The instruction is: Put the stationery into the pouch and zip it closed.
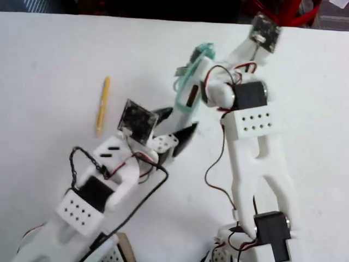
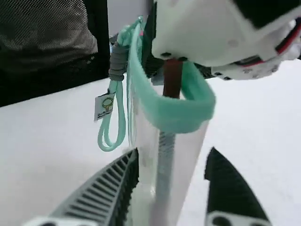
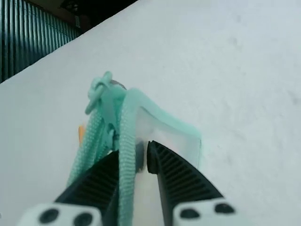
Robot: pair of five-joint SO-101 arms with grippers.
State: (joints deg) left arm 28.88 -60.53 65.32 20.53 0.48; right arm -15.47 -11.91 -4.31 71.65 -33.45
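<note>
A clear pouch (image 1: 202, 53) with mint-green trim is held up off the white table (image 1: 49, 60) at the middle back. My right gripper (image 1: 192, 87) is shut on its upper mint edge (image 3: 164, 127), its fingers (image 3: 162, 169) pinching the rim. My left gripper (image 1: 175, 126) is open, one finger on each side of the pouch's lower end (image 2: 174, 113) without squeezing it. A brown stick (image 2: 172, 80) and a grey item (image 2: 163, 150) show through the clear wall. A yellow pen (image 1: 102, 105) lies on the table left of the pouch.
The pouch's mint cord loop and tag (image 2: 112, 117) hang from its zip pull. The table's far edge (image 1: 136, 17) meets a dark background. Cables (image 1: 142, 202) trail from both arm bases at the front.
</note>
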